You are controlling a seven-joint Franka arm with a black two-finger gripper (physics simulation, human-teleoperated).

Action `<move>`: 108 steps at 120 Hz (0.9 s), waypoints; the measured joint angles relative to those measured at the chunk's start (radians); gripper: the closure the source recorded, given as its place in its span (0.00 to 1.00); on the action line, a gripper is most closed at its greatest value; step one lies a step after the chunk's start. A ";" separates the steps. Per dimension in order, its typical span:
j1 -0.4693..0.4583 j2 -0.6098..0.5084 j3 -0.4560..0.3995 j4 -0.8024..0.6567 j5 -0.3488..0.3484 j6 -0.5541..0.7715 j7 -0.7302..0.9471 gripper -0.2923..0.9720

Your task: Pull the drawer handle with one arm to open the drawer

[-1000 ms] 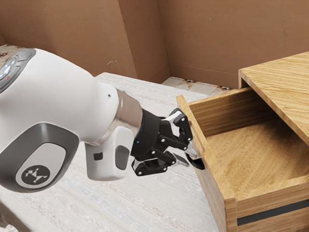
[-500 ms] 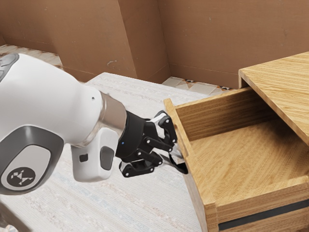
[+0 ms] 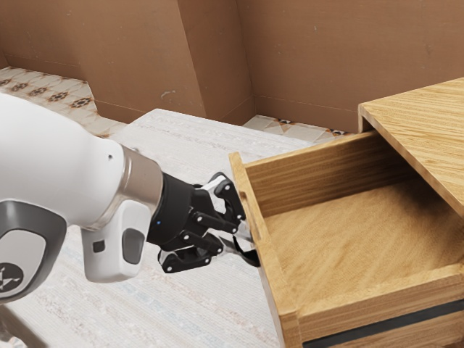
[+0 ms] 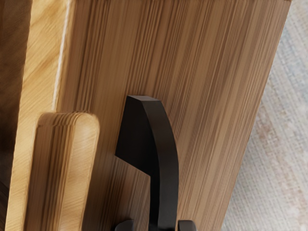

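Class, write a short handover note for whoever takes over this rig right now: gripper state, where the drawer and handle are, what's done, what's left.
The gripper is shut on the drawer handle, at the drawer's front panel.
The drawer is pulled far out from under the cabinet top.
Done: handle grasped, drawer largely open.
Left: pull further only if full travel is wanted, then release.

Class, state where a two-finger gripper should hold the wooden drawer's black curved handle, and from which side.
Grip the black curved handle at its thin arched middle, approaching the wooden drawer front head-on from outside; the arch stands off the panel.
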 joint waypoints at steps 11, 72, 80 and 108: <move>-0.012 -0.025 0.013 -0.016 0.000 -0.004 0.000 0.78; -0.023 -0.112 0.024 -0.077 0.002 -0.023 -0.002 0.78; -0.023 -0.121 0.024 -0.082 0.002 -0.025 -0.002 0.78; -0.024 -0.155 0.042 -0.101 0.005 -0.036 -0.002 0.78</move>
